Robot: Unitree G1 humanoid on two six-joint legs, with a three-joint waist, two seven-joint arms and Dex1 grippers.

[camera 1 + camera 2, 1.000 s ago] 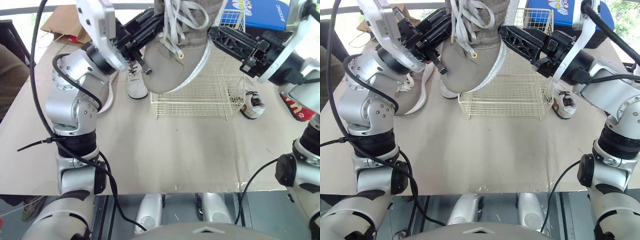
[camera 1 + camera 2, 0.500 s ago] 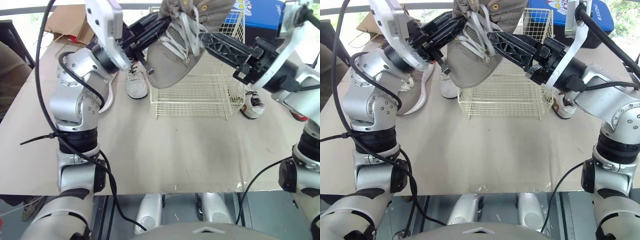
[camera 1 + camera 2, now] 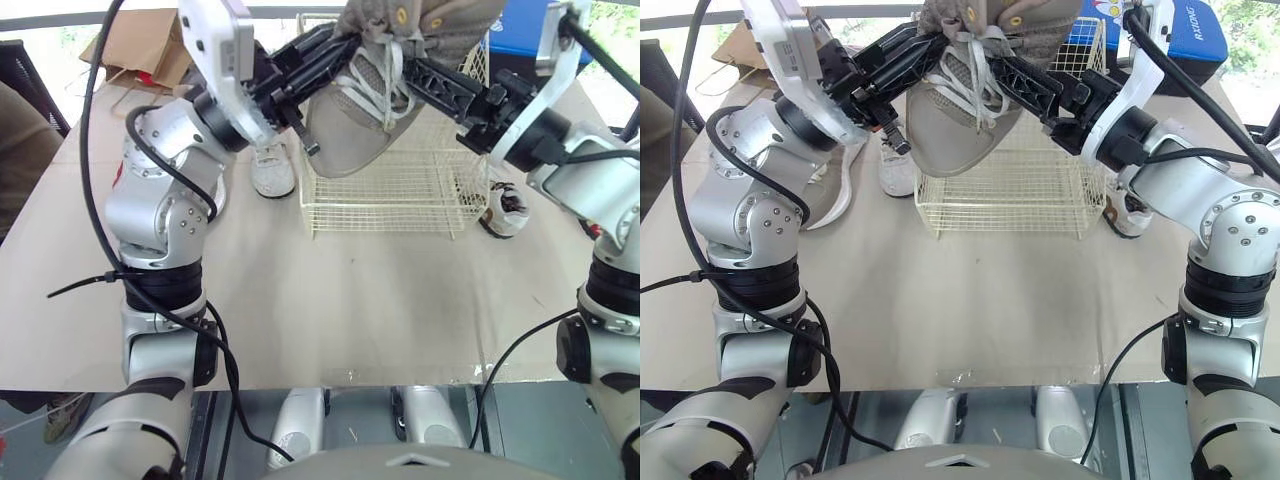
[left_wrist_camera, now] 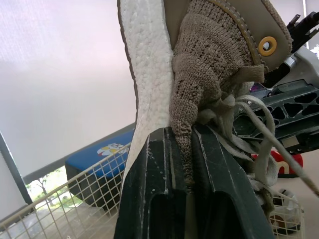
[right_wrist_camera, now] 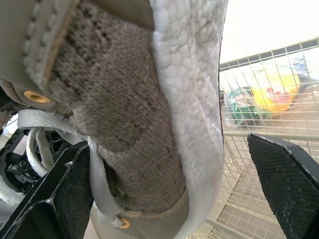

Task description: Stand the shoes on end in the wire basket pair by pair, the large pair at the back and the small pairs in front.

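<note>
A large grey-tan knit sneaker (image 3: 365,120) with a white sole hangs toe-down over the back of the white wire basket (image 3: 400,195). My left gripper (image 3: 338,40) is shut on its knit side by the laces, as the left wrist view shows (image 4: 182,134). My right gripper (image 3: 418,72) reaches in from the right, open, with its fingers on either side of the shoe (image 5: 149,99); one finger (image 5: 60,194) lies against the laces. The matching large sneaker (image 3: 830,185) lies behind my left arm. One small white shoe (image 3: 272,168) lies left of the basket and another (image 3: 505,208) right of it.
A blue box (image 3: 1195,30) stands behind the basket at the back right. A brown paper bag (image 3: 140,45) lies at the back left. Part of a person (image 3: 20,150) shows at the left edge. Bare brown tabletop (image 3: 350,290) stretches in front of the basket.
The sneaker still hangs toe-down over the basket. My right gripper still reaches in from the right, open.
</note>
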